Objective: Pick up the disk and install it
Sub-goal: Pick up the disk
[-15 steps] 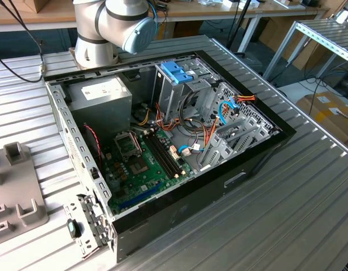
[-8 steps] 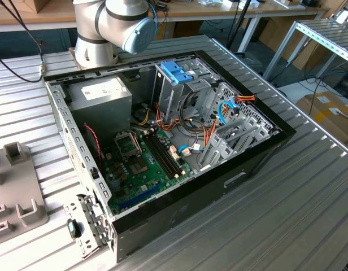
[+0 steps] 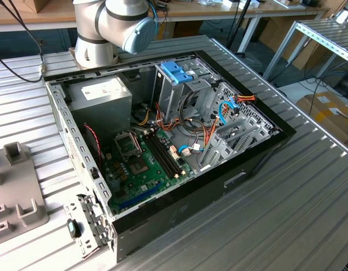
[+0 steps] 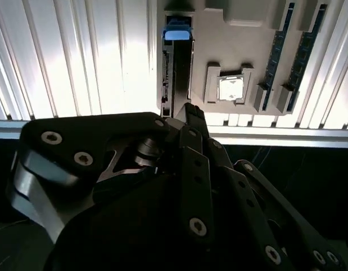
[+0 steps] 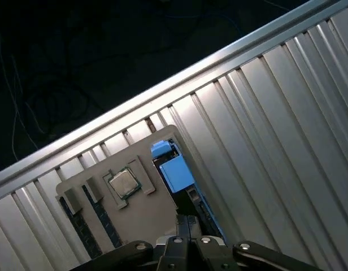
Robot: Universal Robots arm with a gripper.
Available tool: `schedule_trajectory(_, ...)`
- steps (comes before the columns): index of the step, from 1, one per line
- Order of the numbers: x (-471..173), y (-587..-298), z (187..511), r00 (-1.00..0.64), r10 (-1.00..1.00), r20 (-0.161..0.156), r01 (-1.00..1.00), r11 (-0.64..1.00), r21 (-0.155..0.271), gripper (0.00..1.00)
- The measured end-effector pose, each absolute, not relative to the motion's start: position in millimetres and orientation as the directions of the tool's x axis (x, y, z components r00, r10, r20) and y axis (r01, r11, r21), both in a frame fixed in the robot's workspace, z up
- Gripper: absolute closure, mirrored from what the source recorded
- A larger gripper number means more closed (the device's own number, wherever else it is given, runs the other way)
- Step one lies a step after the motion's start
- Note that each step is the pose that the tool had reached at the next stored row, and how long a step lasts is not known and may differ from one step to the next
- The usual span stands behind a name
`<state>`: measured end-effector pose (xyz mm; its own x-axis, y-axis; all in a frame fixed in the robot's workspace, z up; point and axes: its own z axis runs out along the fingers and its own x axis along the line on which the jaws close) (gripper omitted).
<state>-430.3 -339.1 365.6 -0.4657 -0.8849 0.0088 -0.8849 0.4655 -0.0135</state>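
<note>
The disk [image 5: 175, 172] stands on edge in a slot of a grey fixture tray [image 5: 146, 212], its light-blue carrier frame at the far end. In the second wrist view the disk [image 4: 178, 35] runs as a dark narrow strip from the blue end toward my gripper [image 4: 190, 113]. My gripper [image 5: 188, 221] hovers over the near end of the disk with its fingers pressed together and nothing between them. I cannot tell whether the tips touch the disk.
The tray also holds a processor chip [image 4: 232, 89] and memory sticks [image 4: 277, 56], and lies on a ribbed metal table [image 5: 275, 124] near its edge. An open computer case [image 3: 174, 141] sits mid-table, with a grey drive cage topped by a blue latch [image 3: 177, 72].
</note>
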Motion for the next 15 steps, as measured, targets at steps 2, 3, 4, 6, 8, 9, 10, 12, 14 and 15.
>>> schedule_trajectory(2,-430.3,-339.0,365.6,-0.439,-0.899,0.009,-0.899,0.439,-0.013,0.89)
schedule_trajectory(3,-430.3,-339.0,365.6,-0.416,-0.909,0.009,-0.909,0.416,-0.013,0.89)
schedule_trajectory(4,-430.3,-339.0,365.5,-0.400,-0.917,0.009,-0.917,0.400,-0.014,0.89)
schedule_trajectory(6,-430.3,-339.0,365.6,-0.364,-0.931,0.009,-0.931,0.364,-0.013,0.89)
schedule_trajectory(8,-430.3,-339.0,365.6,-0.338,-0.941,0.009,-0.941,0.338,-0.013,0.89)
schedule_trajectory(9,-430.3,-339.0,365.5,-0.314,-0.949,0.009,-0.949,0.314,-0.013,0.89)
schedule_trajectory(10,-430.2,-339.0,365.6,-0.300,-0.954,0.009,-0.954,0.299,-0.013,0.89)
schedule_trajectory(12,-430.2,-339.1,365.6,-0.274,-0.962,0.009,-0.962,0.274,-0.013,0.89)
schedule_trajectory(14,-430.2,-339.1,365.5,-0.246,-0.969,0.009,-0.969,0.246,-0.013,0.89)
schedule_trajectory(15,-430.3,-339.0,365.6,-0.223,-0.975,0.009,-0.975,0.223,-0.013,0.89)
